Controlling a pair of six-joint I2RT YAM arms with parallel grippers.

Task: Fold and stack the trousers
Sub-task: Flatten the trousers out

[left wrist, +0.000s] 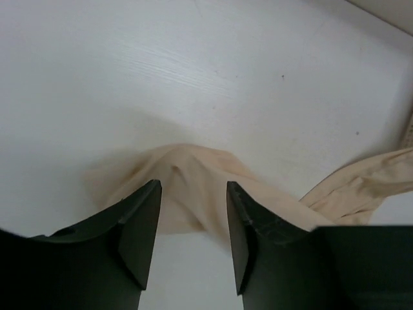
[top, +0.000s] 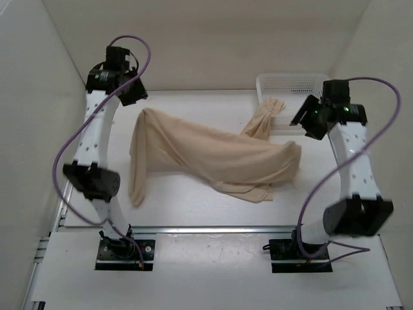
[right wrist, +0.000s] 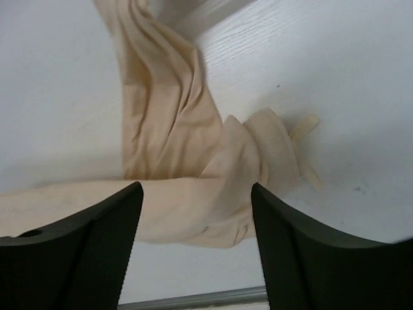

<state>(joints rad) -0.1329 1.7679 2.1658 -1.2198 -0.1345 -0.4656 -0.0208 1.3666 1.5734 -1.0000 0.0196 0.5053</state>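
The light beige trousers (top: 219, 152) are dropping, spread and wrinkled, onto the white table. One leg trails toward the near left, and another end runs up to the basket. My left gripper (top: 135, 93) hovers over the far-left peak of the cloth. In the left wrist view, that gripper (left wrist: 193, 187) is open, with the fabric (left wrist: 187, 168) just beyond its fingertips and bare table between them. My right gripper (top: 303, 116) hangs above the cloth's right end. In the right wrist view it (right wrist: 195, 188) stands wide open over the bunched fabric (right wrist: 168, 116), holding nothing.
A white mesh basket (top: 290, 84) stands at the back right, with the trousers' end draped at its near-left corner. A metal rail (top: 213, 228) runs along the table's near edge and also shows in the right wrist view (right wrist: 193, 298). White walls enclose the table.
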